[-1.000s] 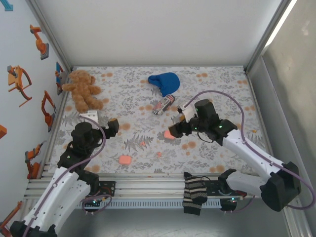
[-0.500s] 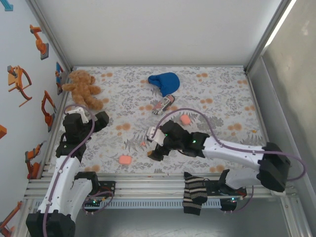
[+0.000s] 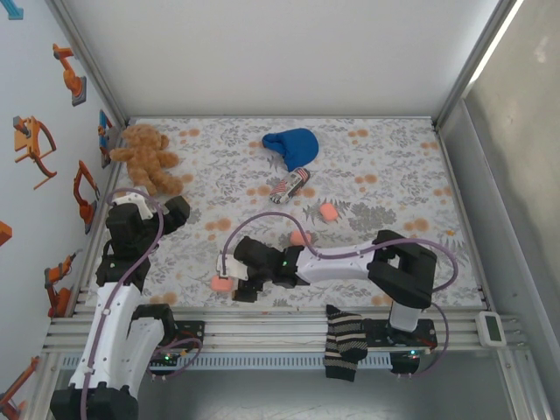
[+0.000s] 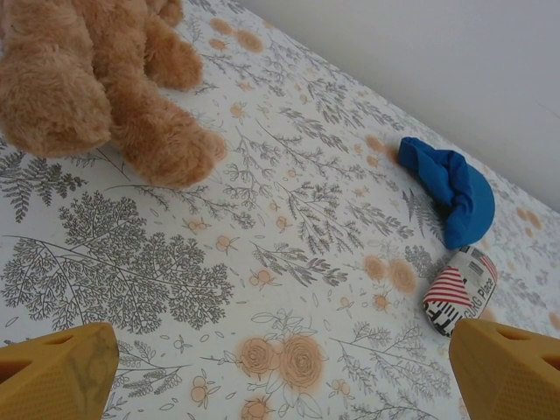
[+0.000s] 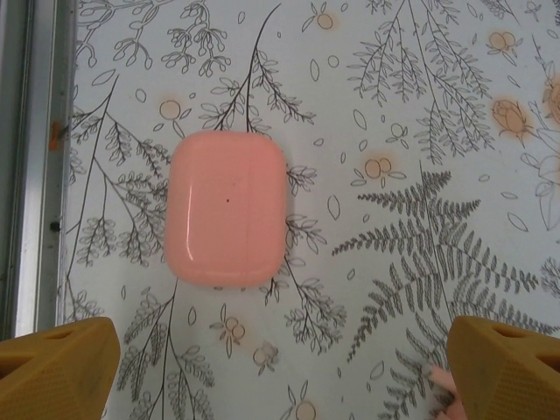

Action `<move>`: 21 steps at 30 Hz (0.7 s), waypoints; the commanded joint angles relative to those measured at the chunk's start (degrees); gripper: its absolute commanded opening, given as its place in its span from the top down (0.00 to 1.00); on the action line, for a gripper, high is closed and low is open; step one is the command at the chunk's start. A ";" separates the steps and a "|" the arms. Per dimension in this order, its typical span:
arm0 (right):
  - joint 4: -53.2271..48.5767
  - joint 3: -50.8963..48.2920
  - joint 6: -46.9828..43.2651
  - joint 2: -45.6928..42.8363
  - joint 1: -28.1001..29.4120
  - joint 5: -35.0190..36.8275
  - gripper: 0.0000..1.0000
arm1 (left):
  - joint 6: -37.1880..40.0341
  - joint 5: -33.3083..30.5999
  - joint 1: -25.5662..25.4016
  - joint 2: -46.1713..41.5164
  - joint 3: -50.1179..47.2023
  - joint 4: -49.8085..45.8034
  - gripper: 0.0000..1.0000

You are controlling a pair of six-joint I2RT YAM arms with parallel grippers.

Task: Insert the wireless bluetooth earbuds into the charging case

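A closed pink charging case (image 5: 227, 208) lies flat on the floral cloth, ahead of my right gripper (image 5: 280, 385) and a little to the left. That gripper is open with only cloth between its yellow fingers (image 5: 58, 367). A tiny pale-pink earbud (image 5: 440, 381) lies against the inner edge of the right finger. From above, the right gripper (image 3: 238, 287) sits just right of this case (image 3: 221, 283), near the table's front edge. My left gripper (image 3: 181, 210) is open over bare cloth at the left side, its yellow fingertips (image 4: 58, 374) wide apart.
Two more pink cases (image 3: 328, 211) (image 3: 300, 238) lie mid-table. A teddy bear (image 3: 149, 157) sits at the back left, and a blue cloth (image 3: 291, 146) and a striped roll (image 3: 289, 185) at the back centre. A striped sock (image 3: 344, 343) hangs over the front rail.
My right arm has swept from mid-table to the near left, ending beside the front case with its jaws a little wider. My left arm has drawn back toward the left wall.
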 commanded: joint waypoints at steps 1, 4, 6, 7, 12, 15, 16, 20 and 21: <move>3.02 3.46 -1.67 2.74 0.16 -2.39 0.06 | 1.59 2.17 0.53 -0.50 -0.60 -0.61 0.04; 2.11 5.70 -1.52 5.81 0.08 -5.51 0.07 | 2.21 2.54 0.58 -0.54 -0.54 -1.27 0.04; 1.68 6.69 -1.24 7.42 0.05 -6.93 0.09 | 2.22 2.21 0.58 -0.81 -0.70 -1.45 0.04; 1.70 6.97 -1.00 8.09 0.08 -7.13 0.10 | 2.29 2.08 0.58 -0.93 -0.85 -1.31 0.04; 1.33 8.42 -0.36 10.08 0.05 -8.29 0.15 | 2.28 1.96 0.66 -1.13 -0.98 -1.01 0.04; 0.74 9.30 -0.18 11.31 0.08 -8.68 0.20 | 2.09 2.14 0.67 -0.96 -0.97 -0.92 0.04; 0.45 9.49 -0.18 11.62 0.06 -8.77 0.23 | 2.10 2.06 0.64 -0.98 -1.04 -0.92 0.04; -0.07 9.53 -0.22 11.98 0.00 -8.59 0.29 | 1.87 2.12 0.67 -0.96 -0.99 -1.01 0.04; -0.01 9.45 -0.18 11.96 0.08 -8.50 0.29 | 1.86 2.29 0.66 -0.99 -0.97 -1.02 0.04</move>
